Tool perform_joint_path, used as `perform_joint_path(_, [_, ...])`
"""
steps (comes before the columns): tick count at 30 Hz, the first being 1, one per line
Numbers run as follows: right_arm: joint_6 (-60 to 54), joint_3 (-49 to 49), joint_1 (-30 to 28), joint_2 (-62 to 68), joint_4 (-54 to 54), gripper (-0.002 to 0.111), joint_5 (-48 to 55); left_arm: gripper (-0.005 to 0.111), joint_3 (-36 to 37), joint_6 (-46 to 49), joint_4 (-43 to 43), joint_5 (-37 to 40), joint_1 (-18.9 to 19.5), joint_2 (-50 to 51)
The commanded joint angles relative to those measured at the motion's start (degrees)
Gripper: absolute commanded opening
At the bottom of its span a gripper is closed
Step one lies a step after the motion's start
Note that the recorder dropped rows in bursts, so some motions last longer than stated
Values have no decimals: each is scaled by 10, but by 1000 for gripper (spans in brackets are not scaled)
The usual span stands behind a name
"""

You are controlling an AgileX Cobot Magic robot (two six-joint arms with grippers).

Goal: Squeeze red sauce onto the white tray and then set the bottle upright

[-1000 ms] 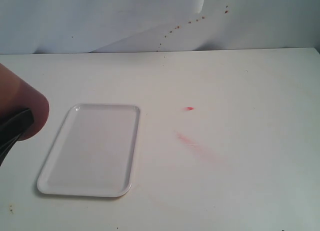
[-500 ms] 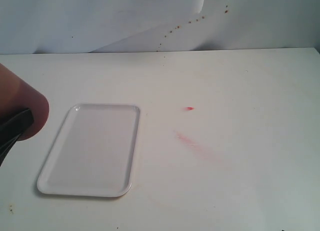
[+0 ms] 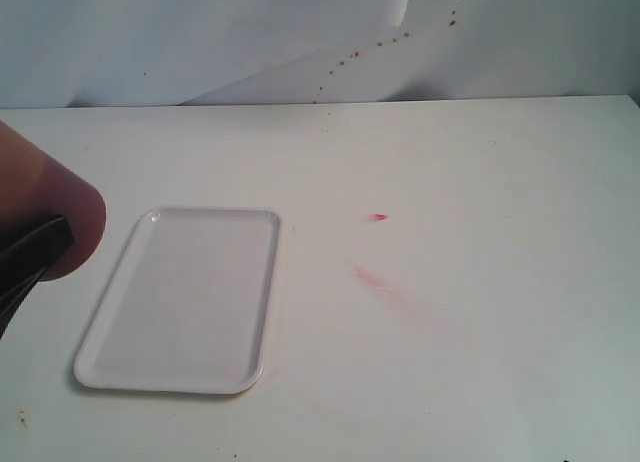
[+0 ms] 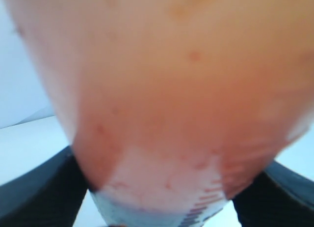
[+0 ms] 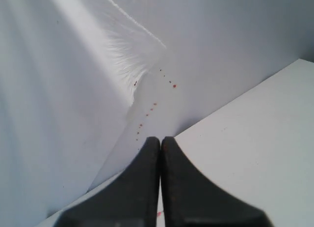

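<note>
Your left gripper (image 4: 159, 190) clamps the bottle (image 3: 50, 207), which has crept slightly toward the tray (image 3: 180, 302) from its 9 o'clock. The tray is bare, so the squeeze is not yet done. Your right gripper (image 5: 160, 153) is pinched closed, empty.

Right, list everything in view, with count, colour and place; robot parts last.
flat rectangular white plastic tray: one, white, left part of table, bare
translucent plastic squeeze bottle: one, orange-red, exterior view's left edge
glossy red sauce drop: one, bright red, on table right of tray
faint smear: one, pinkish, on table near drop
table: one, white
backdrop sheet: one, pale, behind table, dark specks
left hand: one, black, gripping bottle
right hand: one, black, shut, empty
</note>
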Motion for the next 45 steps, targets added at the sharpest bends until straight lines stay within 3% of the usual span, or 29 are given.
perform_joint_path(1, [-1, 2, 2, -3, 16, 0, 13, 0, -1, -30, -8, -30, 0, -4])
perform_joint_path(9, [-100, -117, 2, -3, 41, 0, 116, 0, -15, -36, -8, -80, 0, -4])
perform_joint_path(13, [-259, -203, 2, -3, 162, 0, 158, 0, -50, -42, -6, -40, 0, 1])
perform_joint_path(18, [-492, -332, 2, 61, 257, 0, 224, 0, -115, -32, 30, 82, 0, 38])
perform_joint_path(30, [-508, -569, 2, 384, 285, 0, 396, 0, -228, 319, -24, 342, 0, 221])
perform_joint_path(36, [-662, -598, 2, 516, 412, 0, 445, 0, -243, 463, -9, 392, 0, 281])
perform_joint_path(39, [-833, -599, 2, 616, 547, 0, 482, 0, -243, 489, 42, 410, 0, 315])
perform_joint_path(41, [-880, -599, 2, 680, 598, 0, 503, 0, -242, 505, 100, 441, 0, 339])
perform_joint_path(45, [-948, -638, 2, 798, 614, 0, 609, 0, -242, 533, 213, 506, 0, 387])
